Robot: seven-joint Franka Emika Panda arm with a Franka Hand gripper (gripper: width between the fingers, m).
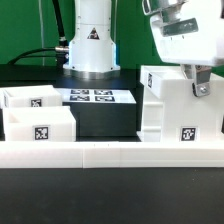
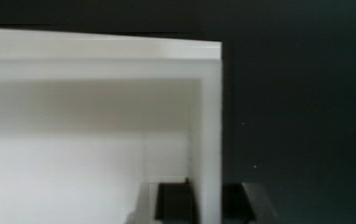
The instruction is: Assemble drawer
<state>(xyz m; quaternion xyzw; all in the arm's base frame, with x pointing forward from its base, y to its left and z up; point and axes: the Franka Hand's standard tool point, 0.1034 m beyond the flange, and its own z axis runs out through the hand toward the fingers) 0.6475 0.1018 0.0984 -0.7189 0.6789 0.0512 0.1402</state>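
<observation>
Claw [image 1: 196, 84] at the open-fronted box [image 1: 172, 112], which stands upright at the exterior view's right end of the counter [image 1: 60, 190]. It sits just behind the long rail [image 1: 100, 152] that runs along the counter's near edge. In the wrist view we see the two fingers [image 2: 175, 205] straddling the top of one thin box wall. They are closed on it, with no gap that we can make out. The two small trays [image 1: 38, 125] stand together at the opposite end, well apart from the box. The marker board [image 1: 92, 97] lies between them, nearer the far edge.

Risks, as we judge them:
- The grip holds only a narrow strip of smooth wall, so the box may pivot about the fingers or slip free if dragged.
- A lower corner catching the rail could tip the box.
- A lift from one wall would hang the box lopsided.
</observation>
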